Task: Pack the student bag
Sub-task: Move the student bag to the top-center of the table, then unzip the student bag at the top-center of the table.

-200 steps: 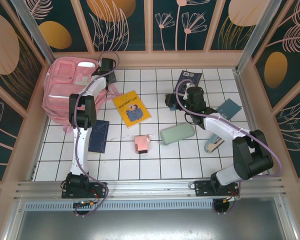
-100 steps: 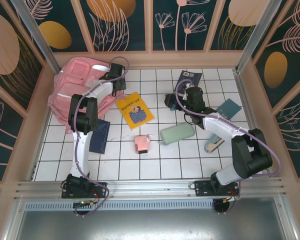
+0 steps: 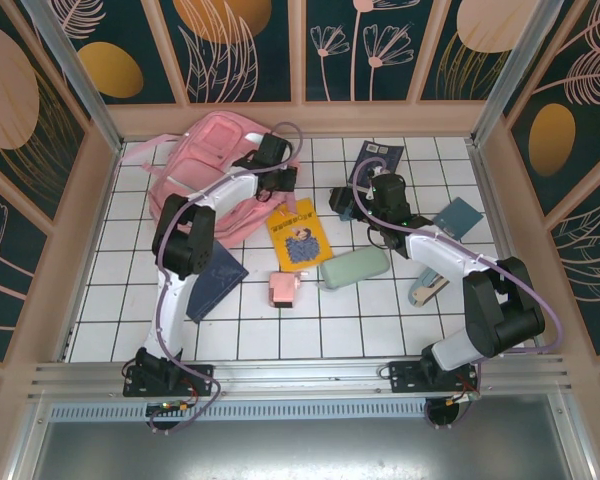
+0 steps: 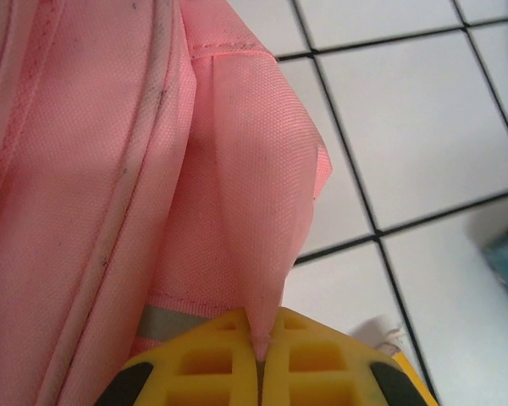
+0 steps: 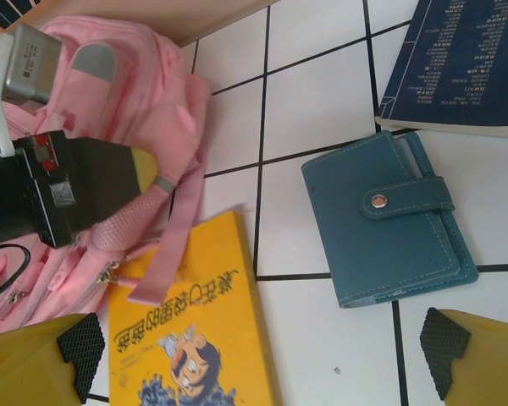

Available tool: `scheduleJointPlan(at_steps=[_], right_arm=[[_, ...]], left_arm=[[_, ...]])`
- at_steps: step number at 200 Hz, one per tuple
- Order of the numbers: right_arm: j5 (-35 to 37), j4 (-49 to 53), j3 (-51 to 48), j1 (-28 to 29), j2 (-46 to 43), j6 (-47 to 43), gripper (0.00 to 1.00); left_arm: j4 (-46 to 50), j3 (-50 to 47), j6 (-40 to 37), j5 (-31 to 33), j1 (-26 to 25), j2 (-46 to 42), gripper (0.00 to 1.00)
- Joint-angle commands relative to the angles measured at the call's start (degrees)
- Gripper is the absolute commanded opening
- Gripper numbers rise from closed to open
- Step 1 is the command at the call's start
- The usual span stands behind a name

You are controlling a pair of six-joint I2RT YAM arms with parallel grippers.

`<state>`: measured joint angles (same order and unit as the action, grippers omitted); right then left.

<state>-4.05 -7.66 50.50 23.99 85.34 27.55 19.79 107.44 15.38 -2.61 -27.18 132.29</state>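
Student bag [image 3: 215,170] slumped at the far side of the bench [image 3: 110,300], left of centre. Fold of pink fabric at its right edge pinched in the left pincer [image 4: 260,359], pressed tight together. Touching its near right side: yellow book [image 3: 302,233], cover title in Chinese characters, too small to read. Right pincer [image 3: 342,203] spread wide over yellow book and teal snap wallet [image 5: 385,220]. Farther right, navy book [image 5: 474,59], pale print unreadable. Since a second ago: bag dragged rightward out of the far-left corner, yellow book pushed right and nearer.
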Motion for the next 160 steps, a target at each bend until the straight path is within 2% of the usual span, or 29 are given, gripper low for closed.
scheduleJointPlan(at_steps=[1, 7, 23, 33, 48, 56, 80, 107, 134, 160], right_arm=[[0.55, -2.51, 0.77, 0.11, 0.96, 1.28, 0.99], [0.46, -2.62, 0.89, 0.09, 1.07, 1.28, 0.99], [-0.1, -2.93, 1.5, 0.05, 1.75, 1.28, 0.99], [-0.53, -3.14, 2.03, -0.02, 2.52, 1.36, 0.99], [-1.92, -3.41, 3.08, -0.16, 4.19, 1.58, 0.97], [-2.62, -3.17, 4.1, -0.17, 5.3, 2.0, 0.96], [-5.59, -2.53, 7.78, -0.04, 9.55, 2.66, 0.9], [-6.56, -2.21, 13.17, 0.16, 15.06, 2.55, 0.88], [-7.39, -0.9, 20.47, 0.27, 22.36, 2.03, 0.82], [-7.61, 0.9, 28.1, 0.57, 30.27, 2.7, 0.78]], left_arm=[[-0.58, 4.07, -2.09, -4.45, -2.78, -2.12, 0.0], [-0.3, 4.18, -1.56, -3.6, -2.79, -2.19, 0.0], [0.94, 4.1, -1.07, 0.69, -2.76, -3.26, 0.27], [1.59, 3.65, -0.72, 2.53, -2.65, -4.6, 0.39], [1.68, 1.58, 1.07, 6.36, -2.7, -7.64, 0.45], [1.45, -0.2, 1.95, 8.03, -2.62, -9.73, 0.52], [1.03, -7.9, 5.3, 13.77, -2.46, -16.5, 0.49], [-0.26, -20.57, 11.62, 16.1, -1.61, -24.78, 0.46], [-2.09, -32.93, 17.44, 15.05, -1.47, -30.84, 0.45], [-5.28, -41.58, 23.15, 10.89, -1.46, -32.85, 0.43]])
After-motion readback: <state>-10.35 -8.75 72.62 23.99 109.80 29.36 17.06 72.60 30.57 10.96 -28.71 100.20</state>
